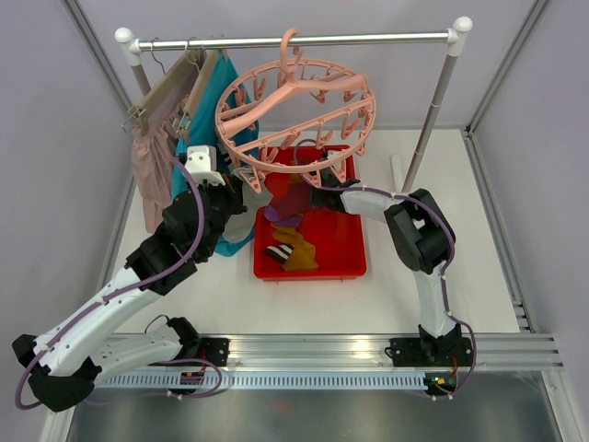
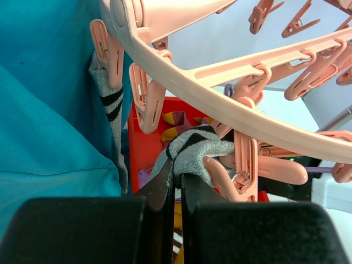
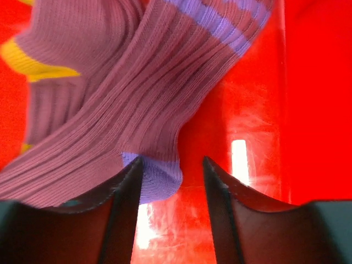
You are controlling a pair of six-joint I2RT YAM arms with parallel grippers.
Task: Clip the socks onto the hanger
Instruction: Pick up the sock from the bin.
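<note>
Our left gripper [image 2: 176, 177] has its fingers pressed together on a grey sock [image 2: 195, 147] with black stripes, holding it up just beside a clip [image 2: 246, 159] under the hanger [image 2: 220, 102] ring. Our right gripper [image 3: 173, 165] is down in the red bin [image 3: 258, 110], fingers apart, with the heel of a purple sock [image 3: 121, 93] between them, touching one finger. Farther back, a second striped sock [image 2: 110, 102] hangs from a clip beside a teal garment [image 2: 44, 110], and the hanger hangs from the rail [image 1: 368, 39].

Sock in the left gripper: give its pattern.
The sock is grey with black stripes; left wrist view shows it best.
</note>
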